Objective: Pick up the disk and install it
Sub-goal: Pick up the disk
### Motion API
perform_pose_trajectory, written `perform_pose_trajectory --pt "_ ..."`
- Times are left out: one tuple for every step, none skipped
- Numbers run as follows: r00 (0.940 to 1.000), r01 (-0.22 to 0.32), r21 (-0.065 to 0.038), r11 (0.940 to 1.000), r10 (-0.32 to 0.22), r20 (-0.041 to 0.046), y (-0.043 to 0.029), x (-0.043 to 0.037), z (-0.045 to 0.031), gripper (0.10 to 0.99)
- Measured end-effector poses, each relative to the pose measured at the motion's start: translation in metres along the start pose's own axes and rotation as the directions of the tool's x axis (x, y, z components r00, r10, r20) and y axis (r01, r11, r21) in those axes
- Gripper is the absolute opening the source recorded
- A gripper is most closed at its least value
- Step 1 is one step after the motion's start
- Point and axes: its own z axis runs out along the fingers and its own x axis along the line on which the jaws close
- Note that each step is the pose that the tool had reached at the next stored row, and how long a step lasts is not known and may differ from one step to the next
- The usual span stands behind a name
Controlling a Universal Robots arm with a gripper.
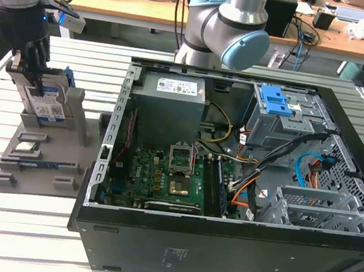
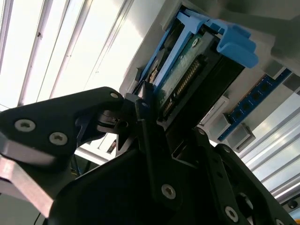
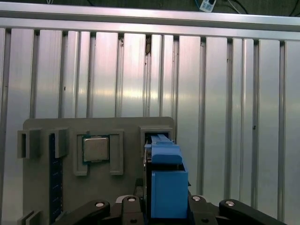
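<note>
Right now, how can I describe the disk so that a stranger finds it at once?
Find the open black computer case; to the exterior view's left of it lies a grey parts tray. The disk stands upright at the tray's far end. Alone among the tray's flat, small parts, it has a bright blue bracket and a white-and-blue label.

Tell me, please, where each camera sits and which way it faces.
Exterior view: off the arm, high, looking down on the case, the holder and the table; the arm and gripper show.
First wrist view: above the gripper, looking down on the disk and holder.
Second wrist view: beside the gripper, looking along the disk.
All three share the disk and gripper.
</note>
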Motion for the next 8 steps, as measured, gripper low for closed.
perform_pose_trajectory --pt "1.0 0.0 0.0 1.0 0.0 -0.0001 0.0 0.0 0.0002 0.361" --pt "1.0 0.0 0.0 1.0 0.0 -0.0001 -0.0001 0.0 0.0004 0.361" --pt "1.0 0.0 0.0 1.0 0.0 -0.0001 -0.0001 0.0 0.0006 0.361" --pt "1.0 0.0 0.0 1.0 0.0 0.0 -0.0002 0.0 0.001 0.361" --pt "1.0 0.0 0.0 1.0 0.0 0.0 -0.0002 0.0 0.0011 0.361" --pt "1.0 0.0 0.0 1.0 0.0 -0.0001 -0.0002 0.0 0.0012 0.361" --pt "1.0 0.0 0.0 1.0 0.0 -0.0001 -0.0003 0.0 0.0014 0.361" --pt "1.0 0.0 0.0 1.0 0.0 0.0001 -0.0003 0.0 0.0012 0.361"
